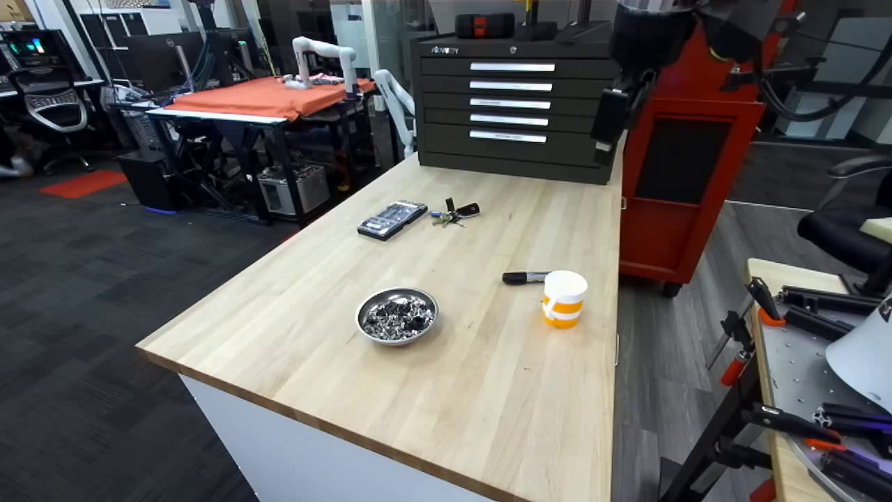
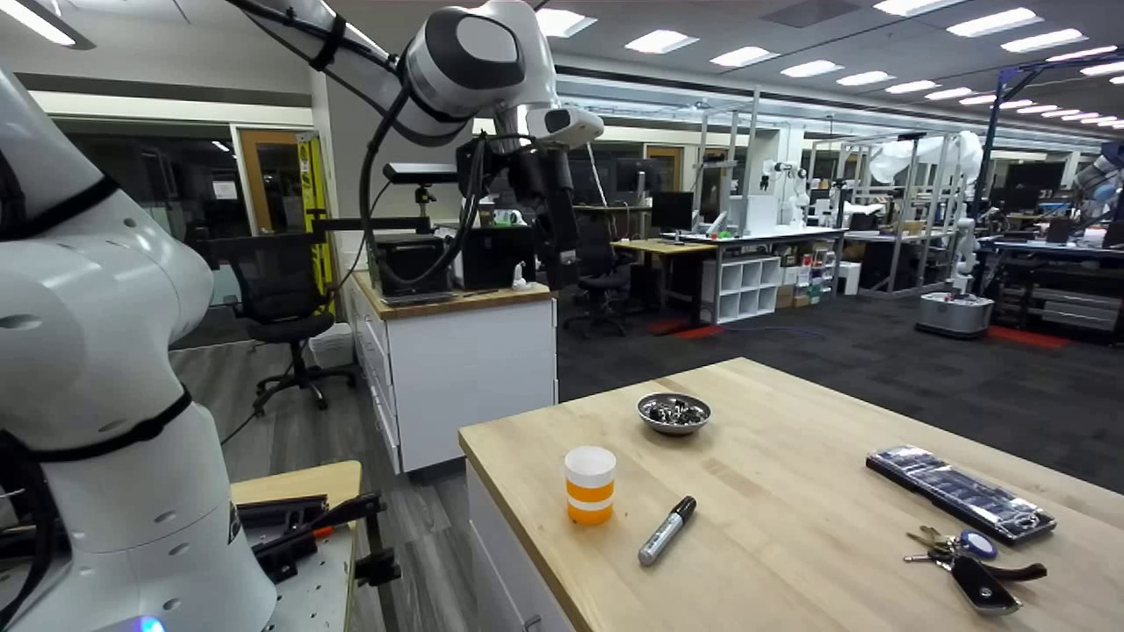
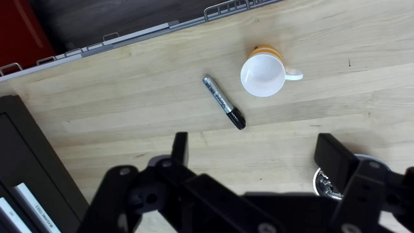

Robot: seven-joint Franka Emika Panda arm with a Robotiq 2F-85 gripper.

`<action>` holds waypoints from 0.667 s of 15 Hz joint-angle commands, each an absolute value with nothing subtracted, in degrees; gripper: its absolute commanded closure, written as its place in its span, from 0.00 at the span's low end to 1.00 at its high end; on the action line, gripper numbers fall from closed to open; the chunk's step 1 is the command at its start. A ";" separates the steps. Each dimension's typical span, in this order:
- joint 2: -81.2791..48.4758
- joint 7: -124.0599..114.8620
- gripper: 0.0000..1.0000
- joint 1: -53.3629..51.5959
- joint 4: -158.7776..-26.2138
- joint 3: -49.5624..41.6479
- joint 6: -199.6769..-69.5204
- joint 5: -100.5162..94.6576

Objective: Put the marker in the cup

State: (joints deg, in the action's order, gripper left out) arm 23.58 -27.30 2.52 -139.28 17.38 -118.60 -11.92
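The marker [image 1: 517,278], silver with a black cap, lies flat on the table beside the cup [image 1: 563,301]. Its far end is partly behind the cup in that exterior view. The marker [image 2: 667,530] and cup [image 2: 590,487] stand apart in an exterior view. The cup is upright, white with orange bands and a handle. In the wrist view the marker [image 3: 223,102] is left of the cup [image 3: 263,76], whose inside is bare white. My gripper [image 3: 254,145] is open and empty, high above the table; it also shows in both exterior views [image 1: 608,132] [image 2: 560,254].
A metal bowl [image 1: 397,341] of small metal parts sits on the table [image 1: 460,411]; it is partly hidden by a finger in the wrist view [image 3: 316,183]. A flat dark case [image 1: 392,220] and keys [image 1: 451,215] lie farther back. A dark tool chest [image 1: 516,155] stands at the table's end.
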 commanded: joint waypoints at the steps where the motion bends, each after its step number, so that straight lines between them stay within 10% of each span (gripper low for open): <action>1: 23.36 -27.84 0.00 0.87 -139.15 15.88 -118.34 -12.62; 10: 24.32 -18.07 0.00 0.20 -142.16 10.49 -125.59 -12.26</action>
